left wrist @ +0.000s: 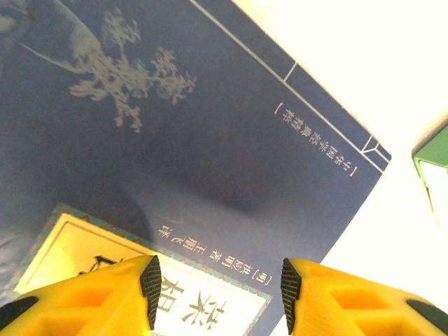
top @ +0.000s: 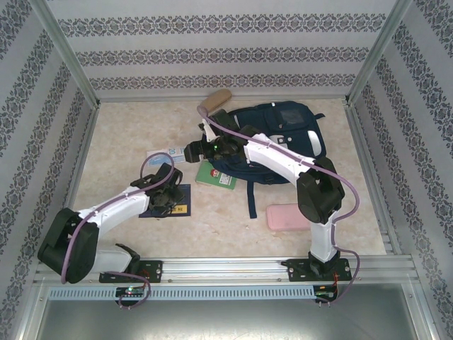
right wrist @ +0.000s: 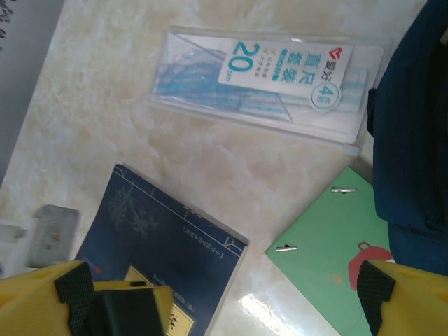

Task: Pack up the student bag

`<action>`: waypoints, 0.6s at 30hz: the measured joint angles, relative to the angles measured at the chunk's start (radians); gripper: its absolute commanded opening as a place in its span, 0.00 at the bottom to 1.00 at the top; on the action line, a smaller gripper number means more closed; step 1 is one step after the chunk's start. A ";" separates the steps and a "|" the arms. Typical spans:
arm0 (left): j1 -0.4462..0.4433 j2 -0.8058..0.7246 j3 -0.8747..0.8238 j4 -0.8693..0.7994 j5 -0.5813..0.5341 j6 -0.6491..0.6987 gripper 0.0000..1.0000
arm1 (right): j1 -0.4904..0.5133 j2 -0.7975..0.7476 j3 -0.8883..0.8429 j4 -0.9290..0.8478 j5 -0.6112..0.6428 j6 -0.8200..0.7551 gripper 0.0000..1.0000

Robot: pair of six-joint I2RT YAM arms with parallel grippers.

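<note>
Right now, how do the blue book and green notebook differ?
The blue book has a pale plant drawing and yellow label; the green notebook has a red picture. The blue book lies under the left claw; the green notebook lies beside the student bag. Both lie flat on the table.

Right arm (top: 279, 159) hides near-left part of large navy-blue fabric backpack (top: 283, 120); left gripper (top: 166, 200) covers most of flat dark-blue paperback book (top: 182, 207).
</note>
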 measured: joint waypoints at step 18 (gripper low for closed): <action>0.011 -0.140 -0.145 -0.135 -0.068 -0.138 0.18 | 0.110 0.280 0.171 -0.036 -0.108 -0.113 0.52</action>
